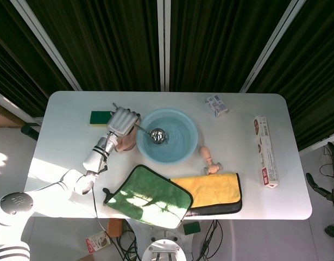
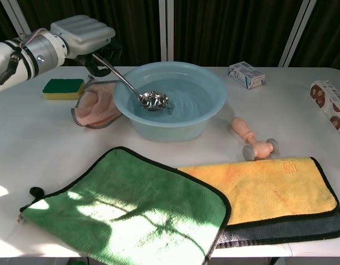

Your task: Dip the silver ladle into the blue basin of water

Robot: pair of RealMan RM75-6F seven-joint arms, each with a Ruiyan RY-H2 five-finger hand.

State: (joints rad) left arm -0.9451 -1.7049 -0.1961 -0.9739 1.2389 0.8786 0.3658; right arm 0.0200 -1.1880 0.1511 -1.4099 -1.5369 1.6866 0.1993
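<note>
The blue basin point(image 1: 184, 120) point(image 2: 216, 88) of water stands at the middle back of the table. My left hand point(image 1: 123, 120) point(image 2: 84, 30) hovers just left of it and grips the handle of the silver ladle point(image 1: 157, 135) point(image 2: 153, 100). The handle slants down over the rim, and the ladle's bowl sits in the water near the basin's left side. My right hand point(image 1: 333, 157) shows only at the far right edge of the head view, off the table, fingers apart and holding nothing.
A pink cloth point(image 2: 98, 105) lies under my left hand, with a green-yellow sponge point(image 2: 63, 87) further left. A wooden roller point(image 2: 252, 141), green towel point(image 2: 125, 210) and yellow towel point(image 2: 269, 190) lie in front. A small box point(image 2: 246, 74) and a biscuit pack point(image 1: 265, 151) sit right.
</note>
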